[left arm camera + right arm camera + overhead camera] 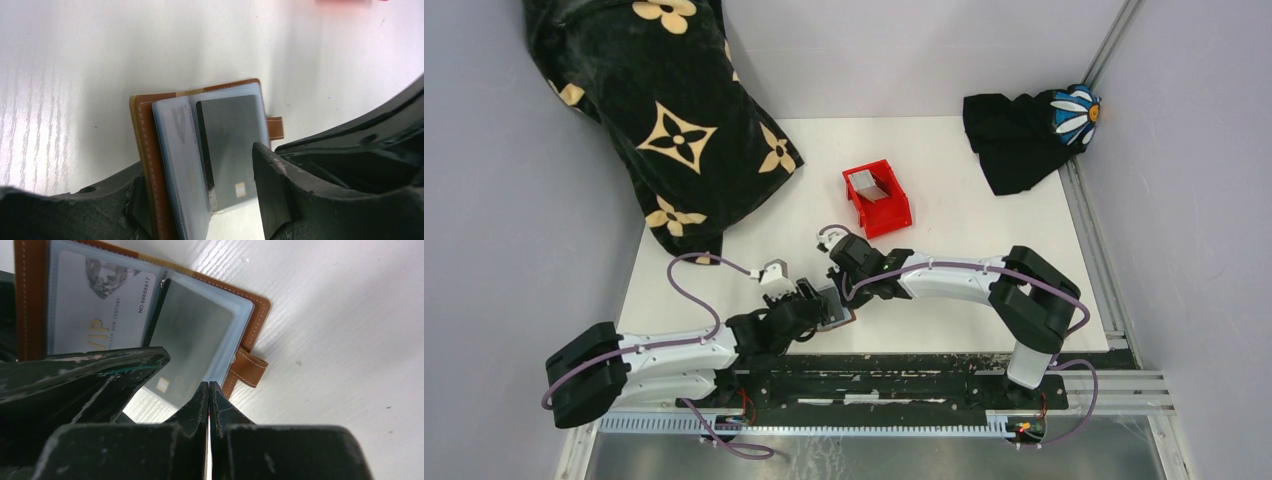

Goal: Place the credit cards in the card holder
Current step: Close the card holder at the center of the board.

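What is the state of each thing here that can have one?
card holder, lying open, snap tab undone
grey credit card, partly in a clear sleeve, chip end out
red bin, upright, a grey card inside
left end effector, open, fingers astride the card holder
right end effector, shut, tips at the sleeve edge
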Controlling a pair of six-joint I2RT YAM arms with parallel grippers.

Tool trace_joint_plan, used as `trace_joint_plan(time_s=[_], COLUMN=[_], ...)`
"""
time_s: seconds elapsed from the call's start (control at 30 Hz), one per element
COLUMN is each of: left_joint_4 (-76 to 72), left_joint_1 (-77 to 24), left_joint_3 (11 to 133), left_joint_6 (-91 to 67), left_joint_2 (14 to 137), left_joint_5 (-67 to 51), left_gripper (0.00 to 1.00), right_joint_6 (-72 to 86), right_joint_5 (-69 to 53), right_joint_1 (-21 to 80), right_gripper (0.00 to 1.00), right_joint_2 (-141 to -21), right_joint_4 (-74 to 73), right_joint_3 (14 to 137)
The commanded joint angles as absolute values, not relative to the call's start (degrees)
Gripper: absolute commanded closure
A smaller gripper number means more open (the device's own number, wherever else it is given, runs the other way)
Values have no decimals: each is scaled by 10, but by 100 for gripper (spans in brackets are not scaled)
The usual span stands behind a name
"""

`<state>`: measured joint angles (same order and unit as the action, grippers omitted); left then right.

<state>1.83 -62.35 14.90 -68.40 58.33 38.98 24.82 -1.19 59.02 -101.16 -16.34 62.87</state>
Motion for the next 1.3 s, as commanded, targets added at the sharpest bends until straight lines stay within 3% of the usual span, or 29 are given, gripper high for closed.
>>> trace_joint_plan(time_s=[0.0,0.23,0.4,0.57,1.27], left_joint_4=[47,86,80,76,78], left_joint_1=[-621,-621,-621,-621,-598], left_joint_3=[197,234,236,243,284], left_joint_6=[-640,-617,-611,-602,-526], left_joint_2=[562,570,603,622,640], left_joint_5=[426,447,433,426,419], left_gripper=[34,37,43,46,53], right_joint_6=[265,234,222,220,158], right_joint_5=[-21,35,90,122,21], right_joint_1=[588,588,588,583,564], right_gripper=[99,98,81,71,55], right_joint_2=[-1004,-996,-1000,-1000,-1005], right_joint_4=[-138,-183,-213,-229,-256], right_joint_3=[623,639,656,666,669])
